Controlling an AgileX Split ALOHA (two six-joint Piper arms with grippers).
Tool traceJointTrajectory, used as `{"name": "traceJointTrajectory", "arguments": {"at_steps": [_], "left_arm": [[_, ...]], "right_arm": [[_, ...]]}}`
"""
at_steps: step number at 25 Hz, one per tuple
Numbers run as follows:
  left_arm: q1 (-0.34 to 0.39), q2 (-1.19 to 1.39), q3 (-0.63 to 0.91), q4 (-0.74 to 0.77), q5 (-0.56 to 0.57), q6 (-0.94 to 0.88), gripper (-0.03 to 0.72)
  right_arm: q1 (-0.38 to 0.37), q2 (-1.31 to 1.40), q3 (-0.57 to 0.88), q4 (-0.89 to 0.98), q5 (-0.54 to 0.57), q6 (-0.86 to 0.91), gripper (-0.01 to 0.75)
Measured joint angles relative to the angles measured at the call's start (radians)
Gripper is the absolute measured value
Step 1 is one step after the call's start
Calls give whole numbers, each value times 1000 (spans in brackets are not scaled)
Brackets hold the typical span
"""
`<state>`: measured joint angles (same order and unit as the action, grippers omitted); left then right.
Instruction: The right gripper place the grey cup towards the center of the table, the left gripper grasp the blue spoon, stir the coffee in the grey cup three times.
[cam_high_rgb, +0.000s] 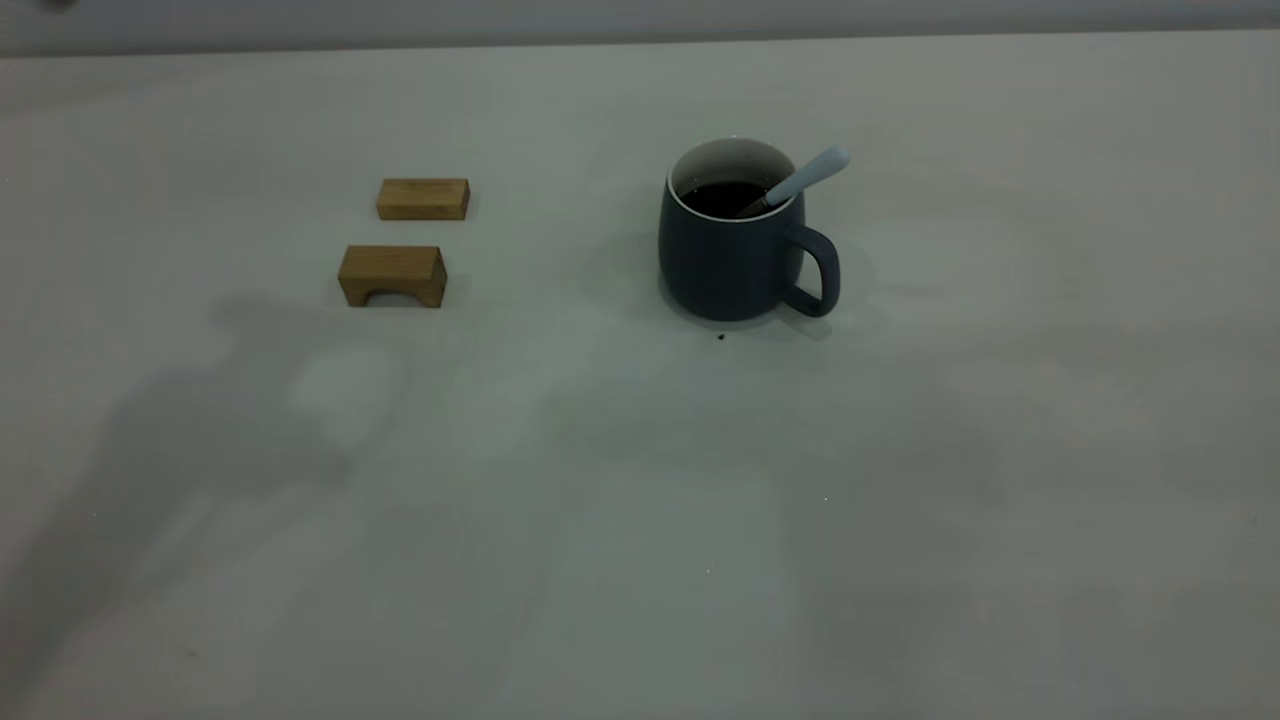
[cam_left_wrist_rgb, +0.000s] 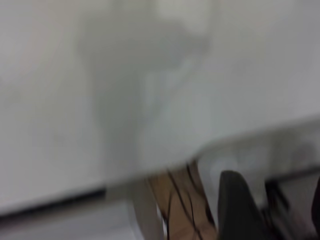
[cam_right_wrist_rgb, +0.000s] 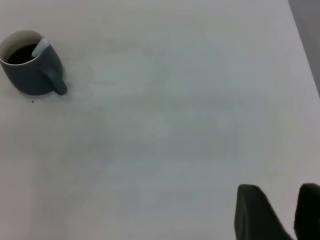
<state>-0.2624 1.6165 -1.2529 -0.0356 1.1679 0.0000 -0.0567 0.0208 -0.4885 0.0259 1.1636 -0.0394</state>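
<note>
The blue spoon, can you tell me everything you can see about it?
The blue spoon is a small teaspoon with a pale blue, rounded handle and a grey metal neck. It stands tilted inside the grey cup, leaning on the white rim on the side where the cup's loop handle is. Its bowl is down in the dark coffee, so that part is hidden. The handle sticks out above the rim. Nothing grips it; only the cup and the coffee touch it.
</note>
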Motion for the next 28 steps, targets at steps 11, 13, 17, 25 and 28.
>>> {"name": "traceJointTrajectory", "arguments": {"at_steps": [11, 13, 17, 25, 28], "left_arm": [[118, -642, 578, -12, -116, 18, 432], [175, -776, 634, -12, -116, 20, 432], [247, -1066, 710, -20, -112, 38, 432], [282, -1487, 765, -19, -53, 44, 432], [264, -1546, 766, -19, -52, 44, 432]], "right_arm": [[0, 0, 0, 0, 0, 0, 238], [0, 0, 0, 0, 0, 0, 238], [0, 0, 0, 0, 0, 0, 238], [0, 0, 0, 0, 0, 0, 238], [0, 0, 0, 0, 0, 0, 238]]}}
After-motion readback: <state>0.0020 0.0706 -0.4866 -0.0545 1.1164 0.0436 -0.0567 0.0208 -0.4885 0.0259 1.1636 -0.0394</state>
